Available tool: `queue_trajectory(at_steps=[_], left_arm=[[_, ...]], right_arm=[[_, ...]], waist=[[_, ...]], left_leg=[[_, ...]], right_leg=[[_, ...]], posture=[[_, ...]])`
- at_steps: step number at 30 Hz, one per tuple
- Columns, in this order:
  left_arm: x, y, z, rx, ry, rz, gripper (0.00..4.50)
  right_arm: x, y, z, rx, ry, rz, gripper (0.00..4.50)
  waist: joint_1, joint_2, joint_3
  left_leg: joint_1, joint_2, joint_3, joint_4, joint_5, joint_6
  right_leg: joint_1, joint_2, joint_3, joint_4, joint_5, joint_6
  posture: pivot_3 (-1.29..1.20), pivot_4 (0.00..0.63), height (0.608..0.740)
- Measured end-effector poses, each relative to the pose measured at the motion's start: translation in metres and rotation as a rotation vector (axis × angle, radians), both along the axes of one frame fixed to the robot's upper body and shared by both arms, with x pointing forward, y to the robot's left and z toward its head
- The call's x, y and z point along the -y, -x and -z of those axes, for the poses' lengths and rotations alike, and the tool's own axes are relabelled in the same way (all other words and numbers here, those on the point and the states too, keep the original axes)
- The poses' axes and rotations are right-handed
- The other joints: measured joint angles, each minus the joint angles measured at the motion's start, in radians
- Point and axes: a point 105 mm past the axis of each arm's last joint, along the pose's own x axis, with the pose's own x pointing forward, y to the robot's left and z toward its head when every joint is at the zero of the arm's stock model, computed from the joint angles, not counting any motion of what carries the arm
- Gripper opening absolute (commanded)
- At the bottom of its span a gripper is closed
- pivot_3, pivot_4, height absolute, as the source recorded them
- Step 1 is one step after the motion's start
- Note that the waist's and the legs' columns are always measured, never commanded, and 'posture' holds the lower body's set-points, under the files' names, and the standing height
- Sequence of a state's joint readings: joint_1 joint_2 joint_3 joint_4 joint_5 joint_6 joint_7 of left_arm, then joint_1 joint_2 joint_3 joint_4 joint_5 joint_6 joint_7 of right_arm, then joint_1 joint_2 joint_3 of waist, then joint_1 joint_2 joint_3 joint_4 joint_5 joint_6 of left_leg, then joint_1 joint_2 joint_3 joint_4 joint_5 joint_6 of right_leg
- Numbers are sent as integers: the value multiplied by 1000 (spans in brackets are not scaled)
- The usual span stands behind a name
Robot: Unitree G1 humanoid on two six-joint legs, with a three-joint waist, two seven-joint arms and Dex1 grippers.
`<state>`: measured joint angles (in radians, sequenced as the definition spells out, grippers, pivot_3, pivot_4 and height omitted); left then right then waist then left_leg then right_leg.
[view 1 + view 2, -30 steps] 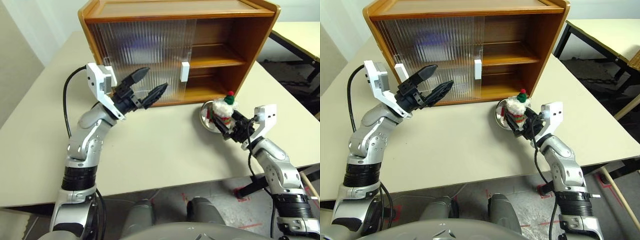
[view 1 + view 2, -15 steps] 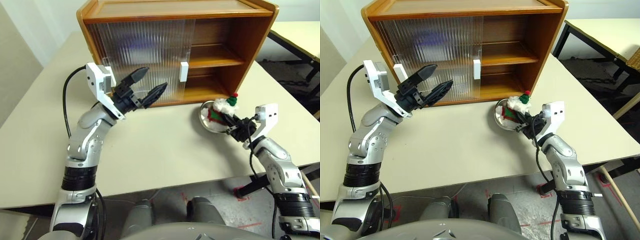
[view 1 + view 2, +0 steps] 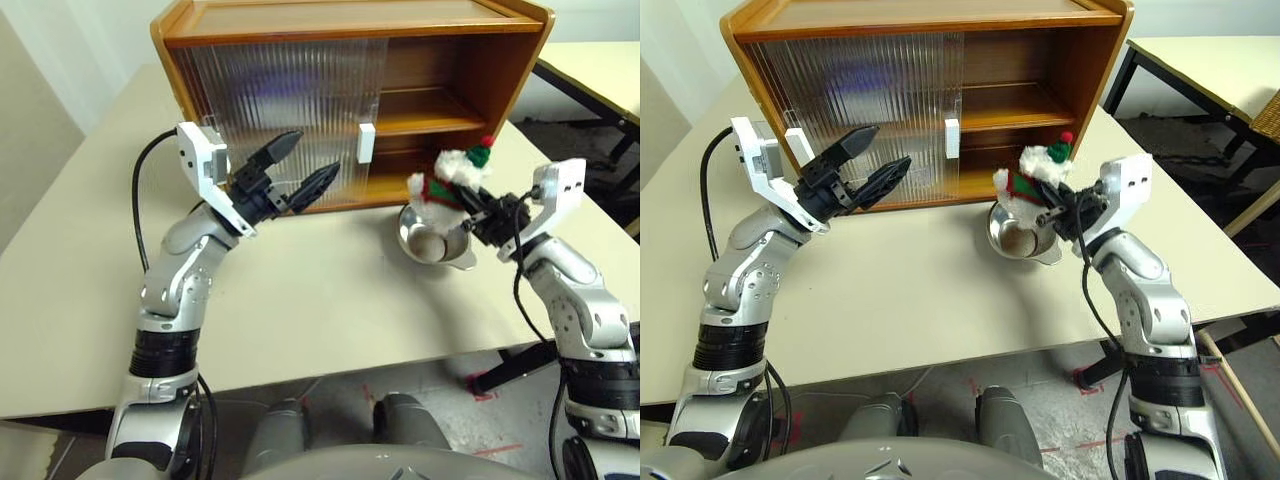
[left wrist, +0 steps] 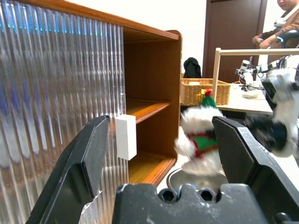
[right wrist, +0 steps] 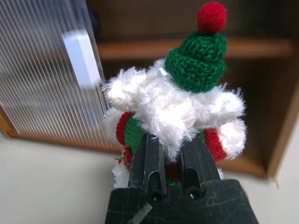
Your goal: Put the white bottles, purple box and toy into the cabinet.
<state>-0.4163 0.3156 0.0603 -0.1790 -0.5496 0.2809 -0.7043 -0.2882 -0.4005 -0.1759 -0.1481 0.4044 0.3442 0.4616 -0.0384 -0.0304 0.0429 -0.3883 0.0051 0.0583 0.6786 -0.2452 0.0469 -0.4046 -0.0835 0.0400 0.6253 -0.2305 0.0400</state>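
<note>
Right gripper [image 3: 1048, 203] is pinched on the toy [image 3: 1033, 172], fingers clamped into the fluffy body from below and behind. The toy hangs clear of the table [image 3: 320, 300], upright, its green hat with a red pompom on top, directly above the metal bowl [image 3: 432, 239] and not touching it. The bowl is empty.

Left gripper [image 3: 297, 170] hovers over the table in front of the cabinet's closed door, fingers spread wide apart, nothing between them. It is well apart from the toy and the bowl.

The cabinet [image 3: 520, 60] stands at the far side of the table. Its ribbed sliding door [image 3: 290, 100] covers the left half; the white handle [image 3: 367, 142] sits at the door's right edge. The right half is open, showing the inner shelf [image 3: 425, 112] and the cabinet floor, both bare where visible. The toy is in front of this open half, outside it.

Farther back, in the left wrist view, a wicker basket [image 4: 204, 90] sits on another table, and a person's sleeve [image 4: 280, 35] is at the edge.

No readable labels or writing on any item.
</note>
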Motion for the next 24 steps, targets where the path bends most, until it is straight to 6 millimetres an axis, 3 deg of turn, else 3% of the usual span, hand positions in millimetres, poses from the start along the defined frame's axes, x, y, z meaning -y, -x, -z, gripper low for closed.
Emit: queue_trajectory(at_steps=[7,12,24], left_arm=[[0,0,-1,5,2,-2,4500],[-1,1,1,5,2,-4,4500],[-4,2,6,-10,-3,-17,4500]], right_arm=[[3,-26,-49,107,20,1,197],[6,-36,-54,113,41,-2,197],[7,-61,-92,203,78,-10,197]], waist=[[1,0,0],[2,0,0],[2,0,0]], left_leg=[[0,0,1,0,1,1],[-1,0,1,0,1,2],[0,1,1,0,1,2]], right_leg=[[0,0,0,0,1,-2],[0,0,1,-1,1,-2],[0,0,1,0,2,-3]], posture=[[-9,0,740],[6,0,740],[17,0,740]])
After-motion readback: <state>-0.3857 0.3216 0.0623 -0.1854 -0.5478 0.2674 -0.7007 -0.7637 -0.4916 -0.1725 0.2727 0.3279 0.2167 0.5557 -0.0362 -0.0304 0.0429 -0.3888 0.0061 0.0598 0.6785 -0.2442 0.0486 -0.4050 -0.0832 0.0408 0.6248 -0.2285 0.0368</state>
